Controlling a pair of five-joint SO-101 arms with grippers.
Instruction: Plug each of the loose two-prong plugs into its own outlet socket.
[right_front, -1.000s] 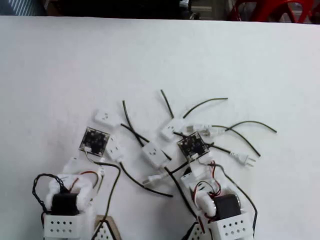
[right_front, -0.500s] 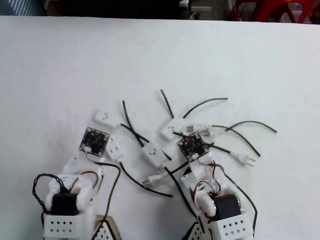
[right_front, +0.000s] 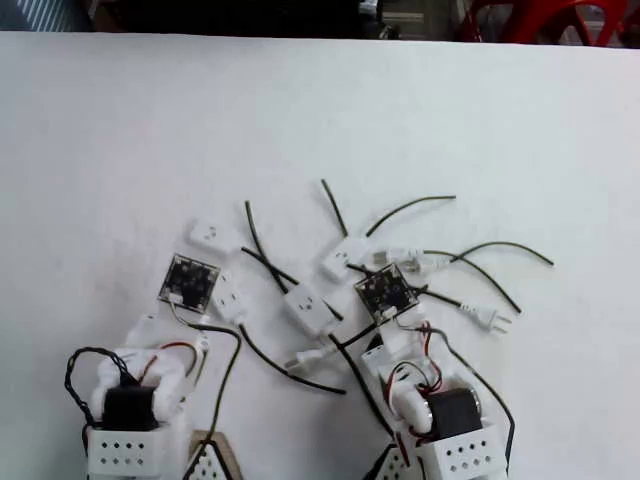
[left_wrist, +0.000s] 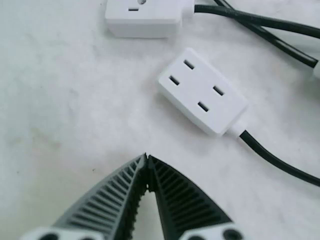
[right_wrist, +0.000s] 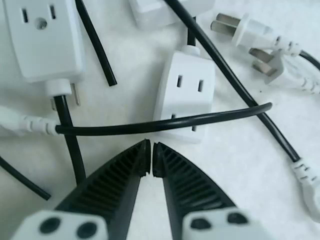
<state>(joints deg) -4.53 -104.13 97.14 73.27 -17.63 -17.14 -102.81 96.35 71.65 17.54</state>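
Note:
Several white outlet sockets with black cords lie in a cluster mid-table: one (right_front: 213, 235), another (right_front: 230, 297), a third (right_front: 307, 308). Loose white two-prong plugs lie to the right (right_front: 492, 320) and near the front (right_front: 305, 357). My left gripper (left_wrist: 147, 172) is shut and empty, just short of a four-slot socket (left_wrist: 202, 91). A second socket (left_wrist: 142, 12) lies beyond it. My right gripper (right_wrist: 150, 160) is shut and empty, close to a small socket (right_wrist: 185, 95) crossed by a black cord (right_wrist: 165, 122). A two-prong plug (right_wrist: 245, 30) lies farther off beside a second plug (right_wrist: 272, 62).
A larger socket (right_wrist: 45, 35) sits beside the right gripper's line, with cords tangled around it. Both arm bases (right_front: 125, 420) (right_front: 450, 420) stand at the table's front edge. The white table (right_front: 320, 110) stretches wide beyond the cluster.

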